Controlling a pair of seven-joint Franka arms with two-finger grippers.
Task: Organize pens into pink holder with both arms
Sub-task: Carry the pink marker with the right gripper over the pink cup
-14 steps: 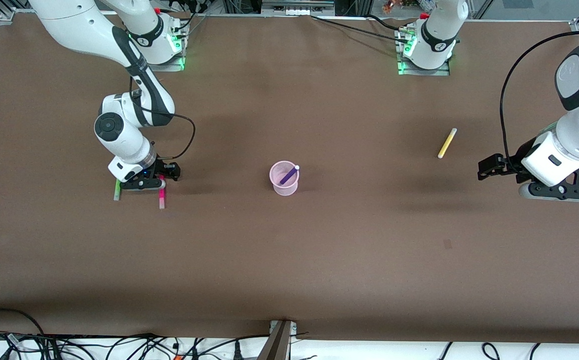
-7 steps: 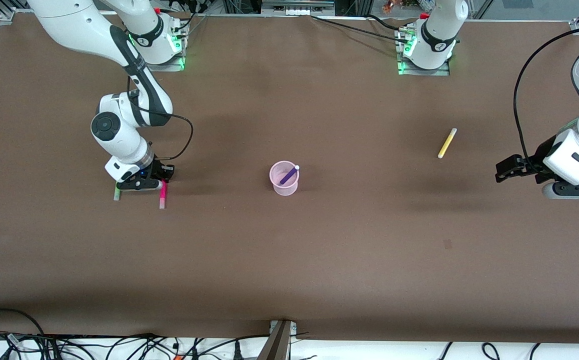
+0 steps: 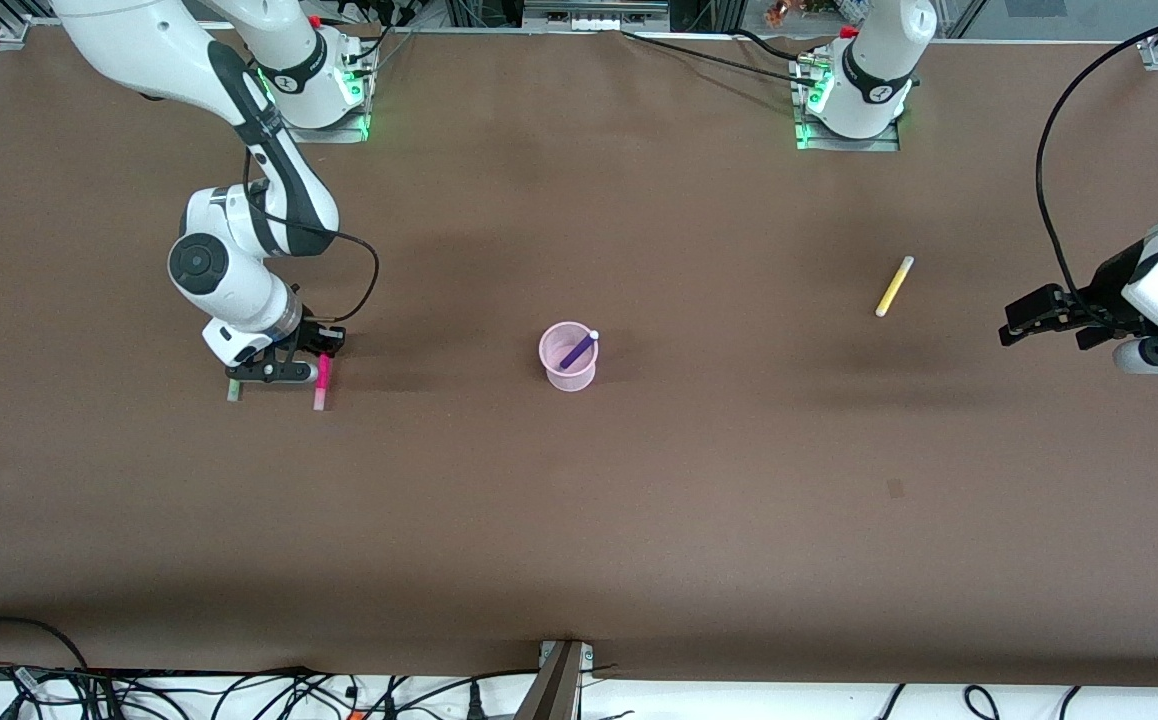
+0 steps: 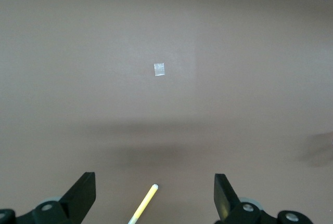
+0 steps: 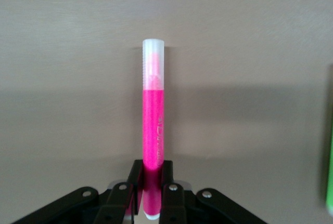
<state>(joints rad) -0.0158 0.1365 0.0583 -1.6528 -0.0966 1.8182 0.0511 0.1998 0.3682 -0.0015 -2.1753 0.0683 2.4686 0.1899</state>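
— Four pens were to be accounted for; what surface was seen under them?

— A brown table was seen filling the frame, with tangled cables along the lower edge. A small pale square mark was noted on it in the left wrist view.

— Where was the pink holder found?

— The pink holder was seen at the frame's centre, with the purple pen leaning inside it. The yellow pen was left lying at centre right, well apart from it.

— And the grippers?

— The right gripper, at centre left, was clenched on the magenta pen; the green pen was seen just beside it, partly hidden. The left gripper was held spread wide at the right edge. No readable writing was made out.
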